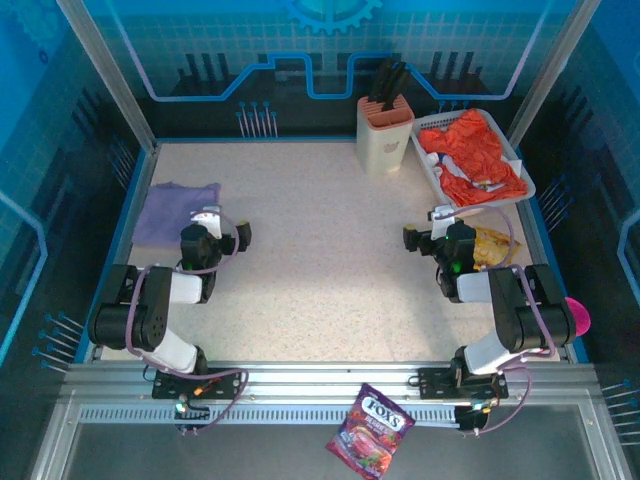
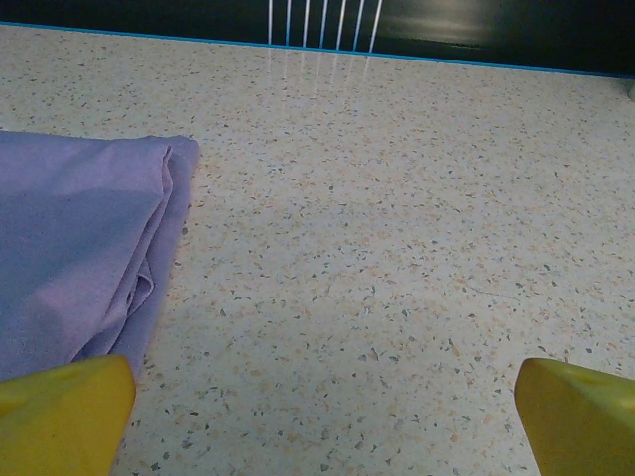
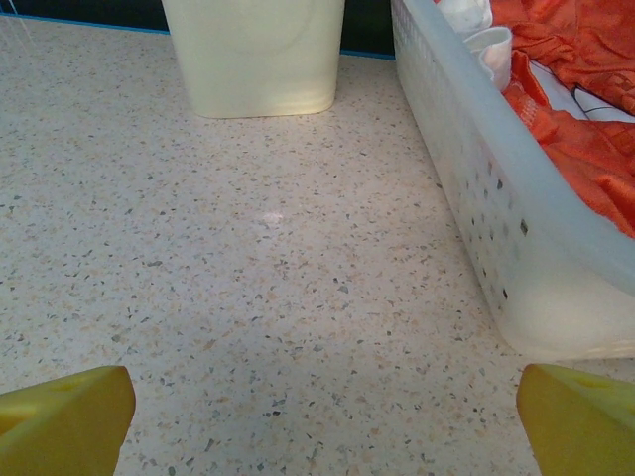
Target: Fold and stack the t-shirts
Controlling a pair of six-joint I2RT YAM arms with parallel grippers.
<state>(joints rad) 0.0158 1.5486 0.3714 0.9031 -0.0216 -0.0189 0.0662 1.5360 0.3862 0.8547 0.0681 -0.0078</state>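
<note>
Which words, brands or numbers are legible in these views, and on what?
"FOX'S": on the purple sweet bag.
Smaller print on that bag: too blurred to read.
Print on the orange-red t-shirt in the white basket: too small to read.
Yellow packet near the basket: unreadable.

The only word I can read is "FOX'S", in dark letters on a white patch on the purple sweet packet (image 1: 370, 432). It lies on the metal rail (image 1: 300, 385), well below the left gripper (image 1: 244, 235) and the right gripper (image 1: 412, 238) in the top view, closer to the right one. The lettering under it is too small to read, as is the print on the orange-red t-shirt (image 1: 470, 150).
</note>
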